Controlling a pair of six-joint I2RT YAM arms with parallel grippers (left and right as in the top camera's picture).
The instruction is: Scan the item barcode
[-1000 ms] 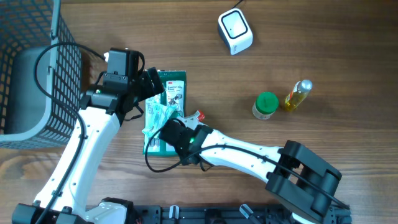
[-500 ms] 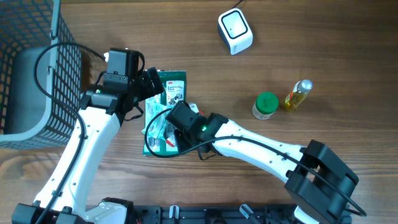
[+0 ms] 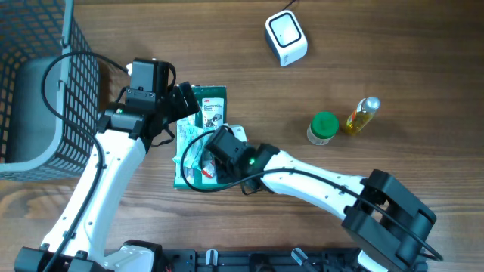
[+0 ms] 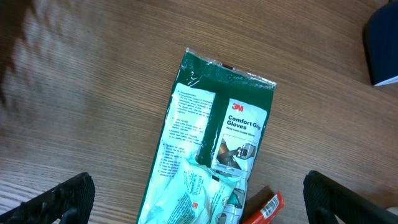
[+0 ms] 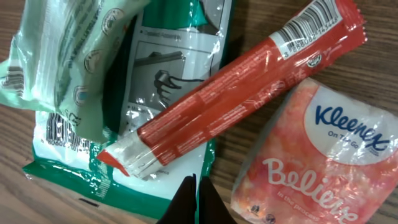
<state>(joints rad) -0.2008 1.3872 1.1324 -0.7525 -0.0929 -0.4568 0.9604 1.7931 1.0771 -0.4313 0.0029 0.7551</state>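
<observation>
Right tool (image 5: pixel 194 190): fingers together, tips at edge of green glove packet (image 5: pixel 81 93), just beside red sachet (image 5: pixel 236 99) lying barcode-up across it; tissue pack (image 5: pixel 311 162) alongside. Left tool (image 4: pixel 199 186): spread wide above packet. Scanner (image 3: pixel 286 38) well apart on surface (image 3: pixel 378 68).

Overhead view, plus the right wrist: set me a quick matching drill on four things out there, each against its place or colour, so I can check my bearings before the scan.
Things:
1. scanner
2. jar
3. red stick
4. basket

Places:
a. partly on the gloves pack
b. far left in the overhead view
c. beside the yellow bottle
d. white, alone at the top of the overhead view

Pairs: 1-d, 2-c, 3-a, 4-b
</observation>
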